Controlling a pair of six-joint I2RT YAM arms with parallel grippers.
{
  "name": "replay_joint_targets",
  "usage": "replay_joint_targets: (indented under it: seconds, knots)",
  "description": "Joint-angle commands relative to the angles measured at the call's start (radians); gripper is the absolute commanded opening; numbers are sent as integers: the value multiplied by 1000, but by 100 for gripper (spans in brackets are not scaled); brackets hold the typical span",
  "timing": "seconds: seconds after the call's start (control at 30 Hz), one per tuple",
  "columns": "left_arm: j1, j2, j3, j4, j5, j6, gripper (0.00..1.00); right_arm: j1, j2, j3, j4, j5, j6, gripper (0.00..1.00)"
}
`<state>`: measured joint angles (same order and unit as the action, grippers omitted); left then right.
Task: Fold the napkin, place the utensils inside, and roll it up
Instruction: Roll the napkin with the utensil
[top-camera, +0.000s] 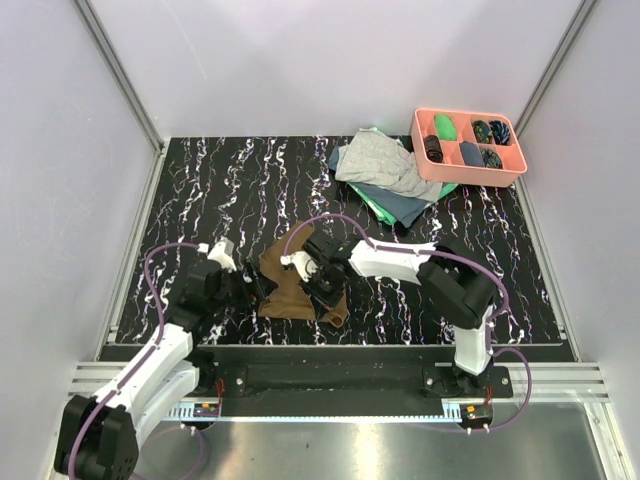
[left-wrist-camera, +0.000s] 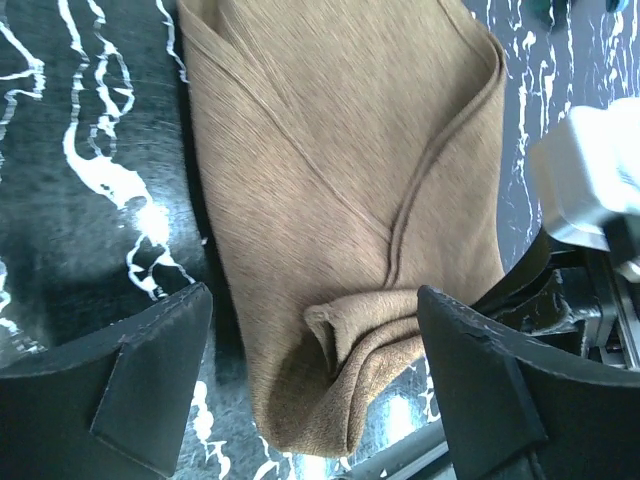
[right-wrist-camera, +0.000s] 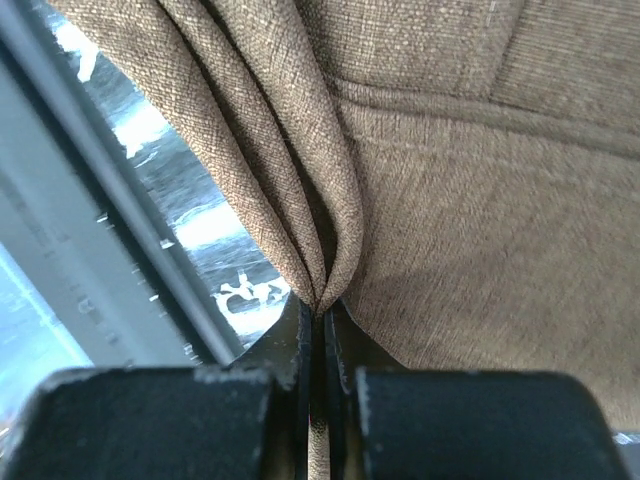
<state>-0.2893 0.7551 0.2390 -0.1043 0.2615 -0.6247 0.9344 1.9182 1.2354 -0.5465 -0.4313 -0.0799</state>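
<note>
Folding: right gripper (right-wrist-camera: 318, 312) is pinching the napkin (top-camera: 283, 290) at a gathered edge; left gripper (left-wrist-camera: 314, 335) (jaws spread) is straddling it, likely pinning next.

arms (top-camera: 165, 358): white shells, black joints, both looked the same
cables (top-camera: 152, 270): purple, ran along each arm (kinda loose)
fingers (left-wrist-camera: 150, 370): were matte black, chunky

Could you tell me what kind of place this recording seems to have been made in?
Probably a lab test cell, not a dining room: plain white walls on aluminium framing enclose a black marbled tabletop, with the left arm and right arm bolted to a rail.
</note>
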Motion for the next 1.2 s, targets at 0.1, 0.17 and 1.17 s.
replay_joint_targets:
  seconds: [0.1,0.17,1.17]
  knots:
    - [1,-45,4,-9,-2,14,90,-42,73,96,-142,-204,6,0]
    - [1,-24,-10,24,60,3,91,-48,90,104,-145,-227,8,0]
    - [-42,84,-83,101,182,-67,26,-144,237,203,-191,-363,28,0]
